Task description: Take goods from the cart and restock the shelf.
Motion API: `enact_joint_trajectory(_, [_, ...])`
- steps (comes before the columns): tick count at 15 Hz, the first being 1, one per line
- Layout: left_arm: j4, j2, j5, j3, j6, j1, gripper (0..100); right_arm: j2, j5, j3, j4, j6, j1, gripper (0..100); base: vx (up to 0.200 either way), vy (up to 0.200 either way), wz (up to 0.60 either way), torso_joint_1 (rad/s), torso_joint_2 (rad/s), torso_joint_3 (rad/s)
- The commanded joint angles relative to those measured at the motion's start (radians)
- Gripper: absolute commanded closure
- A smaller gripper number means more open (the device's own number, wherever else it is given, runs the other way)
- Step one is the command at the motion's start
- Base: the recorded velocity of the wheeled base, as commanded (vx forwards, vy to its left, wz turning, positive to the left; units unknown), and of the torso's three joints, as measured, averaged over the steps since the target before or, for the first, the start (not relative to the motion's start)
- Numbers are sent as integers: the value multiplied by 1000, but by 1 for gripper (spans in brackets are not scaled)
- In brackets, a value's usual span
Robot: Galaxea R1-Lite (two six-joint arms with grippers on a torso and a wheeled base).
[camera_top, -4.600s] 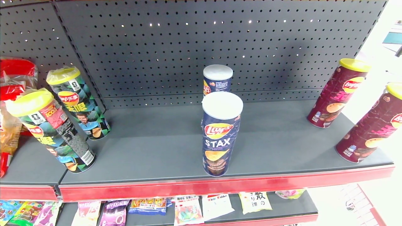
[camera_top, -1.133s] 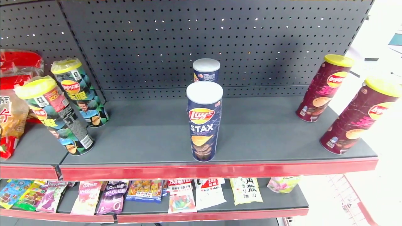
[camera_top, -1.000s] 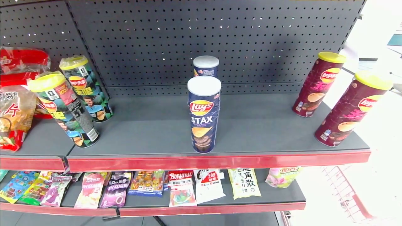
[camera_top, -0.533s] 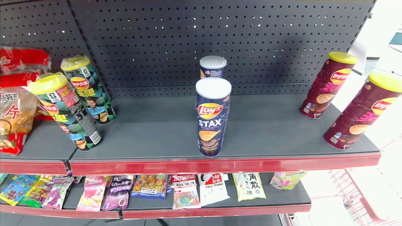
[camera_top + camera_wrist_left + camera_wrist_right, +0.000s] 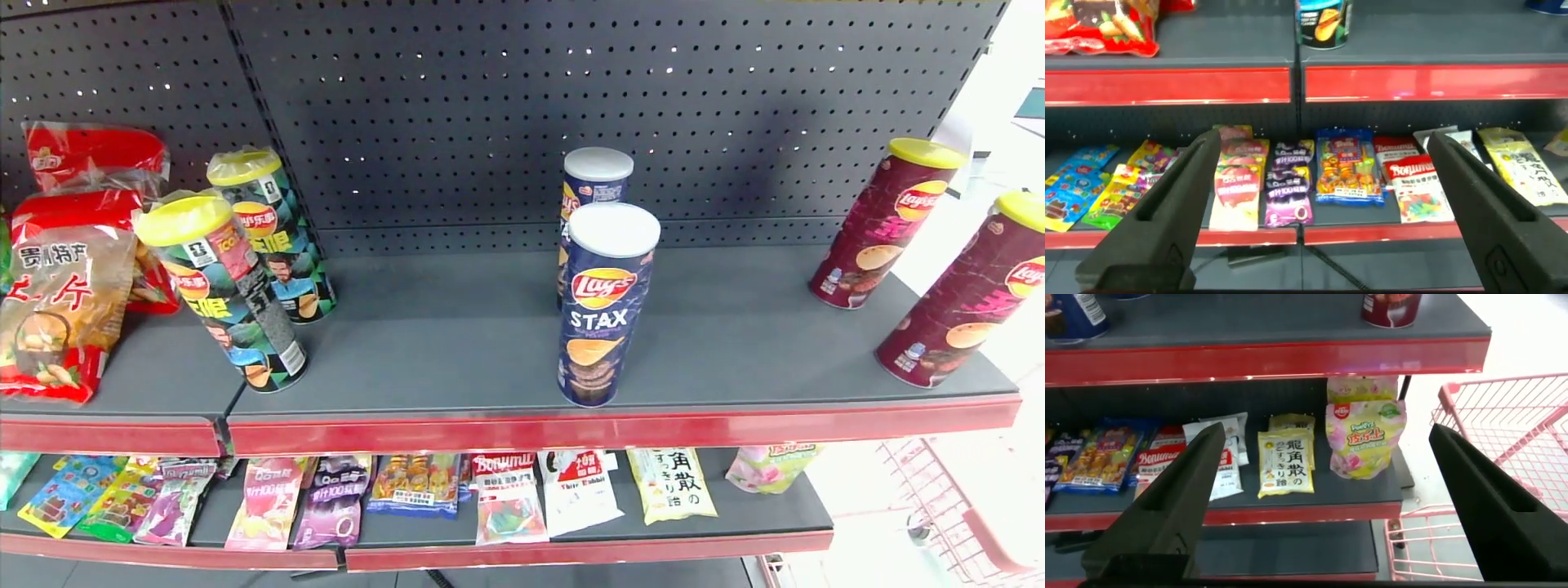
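Up on the dark grey metal shelf (image 5: 457, 343): flat top, shiny red strip along the front edge, back wall (image 5: 490, 98) full of little round holes. Standing on it, tall round cans with smooth printed sides. In the middle of the head view, a blue can (image 5: 606, 306) with a pale flat lid, close to the front edge, and a second blue can (image 5: 597, 175) right behind it. At the right of the frame, two dark red cans (image 5: 886, 224) with yellow lids. At the left, two green and black cans (image 5: 224, 298) with yellow lids under crinkly clear wrap. At the far left edge, soft shiny red bags (image 5: 65, 310).

Down on the lower shelf board, a row of flat, bright snack packets (image 5: 510, 498), lying side by side.

Left gripper (image 5: 1321, 136): two dark, blocky fingers spread wide, nothing between them, low in front of the packets and apart from them.

Right gripper (image 5: 1325, 429): spread wide too, nothing held, in front of the right end of the lower board, near a puffy pink and green pouch (image 5: 1365, 429) but not touching it. Just past that end, the pink wire cart (image 5: 1515, 449), thin bars in a grid, in the lower right corner of the head view. Both grippers well below the cans.
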Motion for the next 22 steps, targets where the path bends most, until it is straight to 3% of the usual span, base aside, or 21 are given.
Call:
enact_joint_trajectory(1, [0,1,0,0,-1,0,0,1,0,0,0,0,0,0,0,0,0,0,0,0])
enact_joint_trajectory(18, [0,1,0,0,1,0,0,6,6,-3,0,-10,1,0,0,0,0,0,0,0])
enact_joint_trajectory(19, [0,1,0,0,-1,0,0,132,23,-160,-5,12,38,0,0,0,0,0,0,0])
enact_joint_trajectory(20, [0,1,0,0,1,0,0,231,17,-232,-5,43,57,0,0,0,0,0,0,0])
enact_joint_trajectory(21, [0,1,0,0,-1,0,0,492,-21,-486,3,161,146,0,0,0,0,0,0,0])
enact_joint_trajectory(22, [0,1,0,0,-1,0,0,600,-52,-551,-2,156,247,0,0,0,0,0,0,0])
